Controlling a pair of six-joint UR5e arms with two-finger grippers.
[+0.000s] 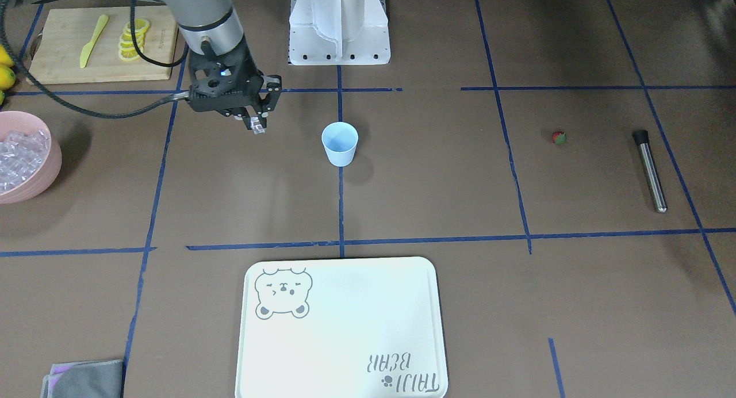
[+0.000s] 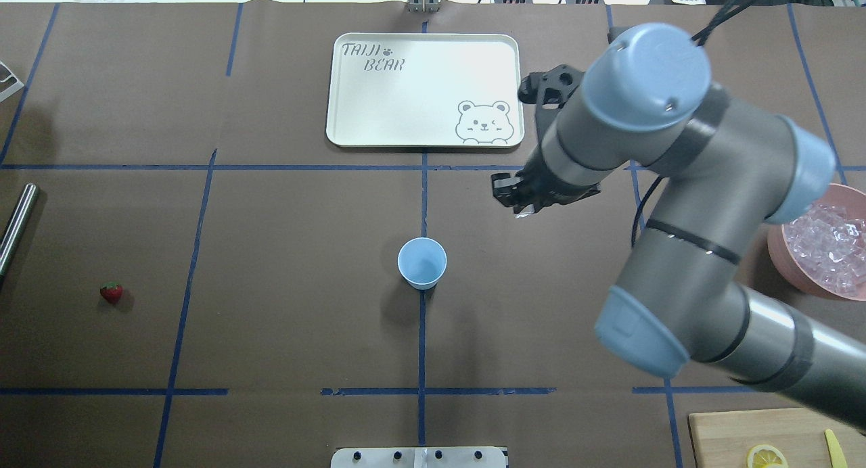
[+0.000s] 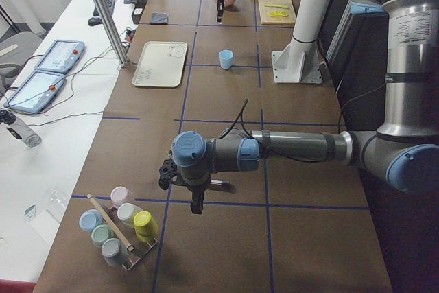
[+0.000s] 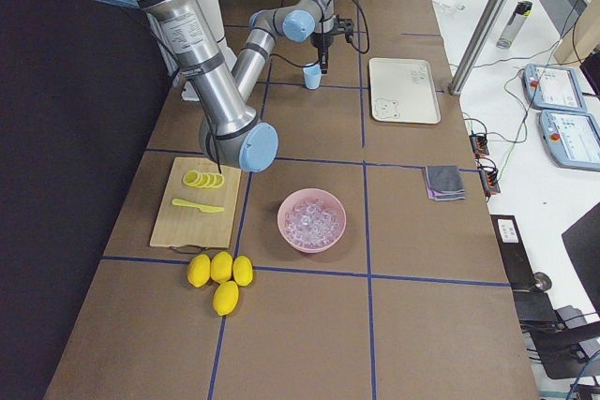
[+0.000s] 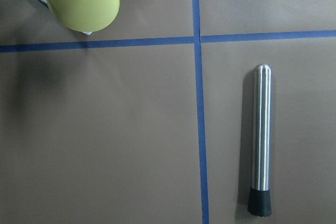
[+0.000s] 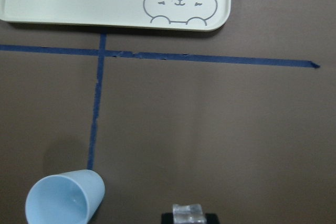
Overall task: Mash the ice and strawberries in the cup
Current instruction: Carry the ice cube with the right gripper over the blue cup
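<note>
The pale blue cup (image 1: 340, 145) stands upright and looks empty at the table's middle; it also shows in the overhead view (image 2: 421, 263) and the right wrist view (image 6: 63, 203). My right gripper (image 1: 257, 125) is shut on a clear ice cube (image 6: 188, 213) and hovers above the table beside the cup, apart from it. The ice (image 2: 829, 245) is heaped in the pink bowl (image 2: 785, 265). The red strawberry (image 2: 111, 292) lies alone on the table. My left gripper (image 3: 196, 204) points down at the far left end; I cannot tell if it is open.
A steel muddler (image 5: 261, 140) lies under the left wrist, near the strawberry. A white bear tray (image 2: 425, 89) lies beyond the cup. A cutting board (image 1: 63, 47) holds lemon slices and a yellow knife. Whole lemons (image 4: 220, 274), a grey cloth (image 1: 86, 379) and a cup rack (image 3: 116, 228) sit at the edges.
</note>
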